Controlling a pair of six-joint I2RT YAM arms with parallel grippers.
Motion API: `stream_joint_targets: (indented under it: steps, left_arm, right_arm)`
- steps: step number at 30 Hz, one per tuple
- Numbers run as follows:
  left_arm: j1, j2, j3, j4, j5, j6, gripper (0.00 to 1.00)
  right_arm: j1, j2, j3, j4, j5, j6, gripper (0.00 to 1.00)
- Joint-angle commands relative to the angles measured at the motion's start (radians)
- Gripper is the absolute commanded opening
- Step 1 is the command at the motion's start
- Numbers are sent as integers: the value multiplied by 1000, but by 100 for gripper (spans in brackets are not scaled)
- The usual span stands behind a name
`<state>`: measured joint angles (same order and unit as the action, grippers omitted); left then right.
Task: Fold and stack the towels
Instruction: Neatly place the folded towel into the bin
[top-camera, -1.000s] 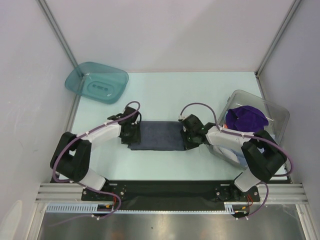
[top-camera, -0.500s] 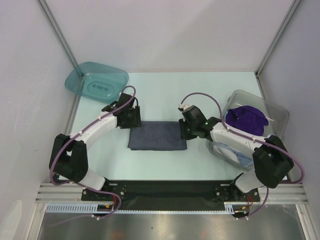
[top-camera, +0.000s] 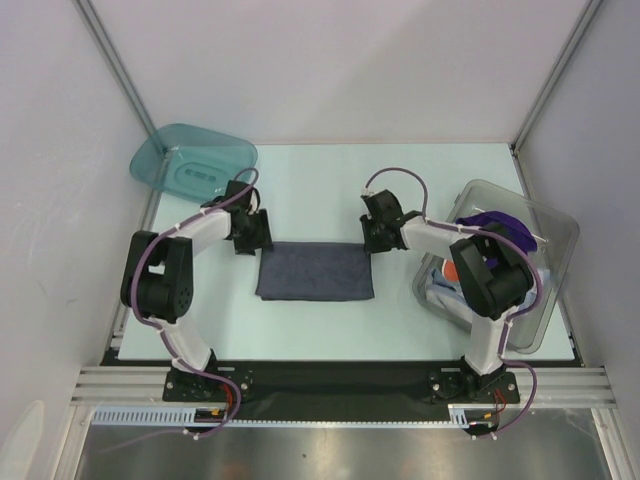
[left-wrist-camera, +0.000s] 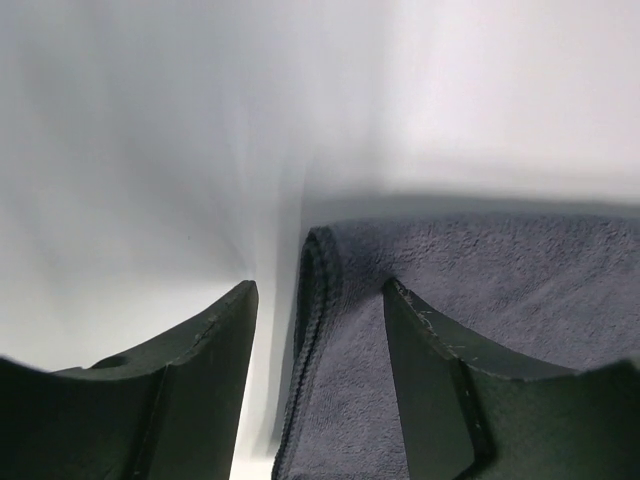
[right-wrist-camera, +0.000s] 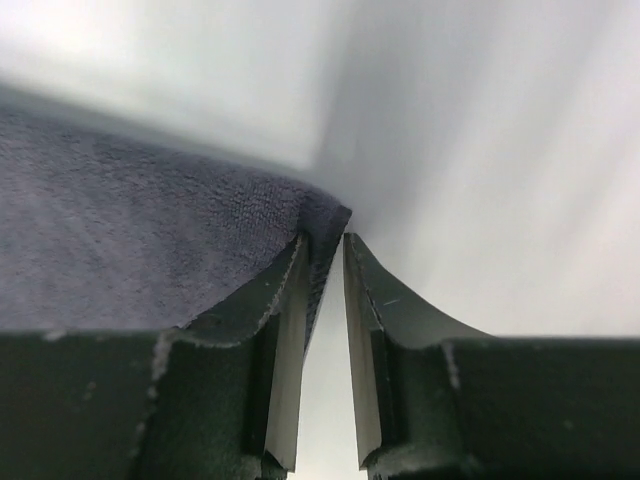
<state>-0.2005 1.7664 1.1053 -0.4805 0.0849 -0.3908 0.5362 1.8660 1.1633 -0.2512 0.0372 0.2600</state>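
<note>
**Fold step on dark grey-blue towel (top-camera: 315, 271): both grippers at its far corners.**

Lying flat at centre of table (top-camera: 330, 180) as a wide rectangle, with a doubled edge visible in the left wrist view. Left gripper (left-wrist-camera: 318, 290) at far-left corner, jaws spread wide, straddling that doubled edge, holding nothing. Right gripper (right-wrist-camera: 322, 240) at far-right corner, jaws drawn to a thin slit, cloth corner at the tips; grasp on cloth not determinable. Deep purple towel (top-camera: 492, 238) heaped unfolded in clear bin (top-camera: 555, 240) at right. Judged as mid-fold, with a further fold likely due. Next: pinch both far corners through both layers, lift evenly, carry toward near edge, align edges before release.
</note>
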Motion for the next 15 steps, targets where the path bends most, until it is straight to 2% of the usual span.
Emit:
stream_joint_targets:
  steps: [1, 10, 12, 15]
  left_arm:
    - [3, 39, 71, 17, 13, 15, 59]
    - [4, 96, 197, -141, -165, 13, 59]
    - [4, 53, 212, -153, -163, 32, 62]
    - [4, -19, 176, -133, -64, 88, 66]
  right_arm:
    - [-12, 36, 49, 36, 9, -38, 25]
    - [-18, -14, 75, 1, 21, -82, 27]
    - [-16, -51, 90, -34, 10, -84, 29]
    - [-18, -112, 98, -77, -9, -70, 32]
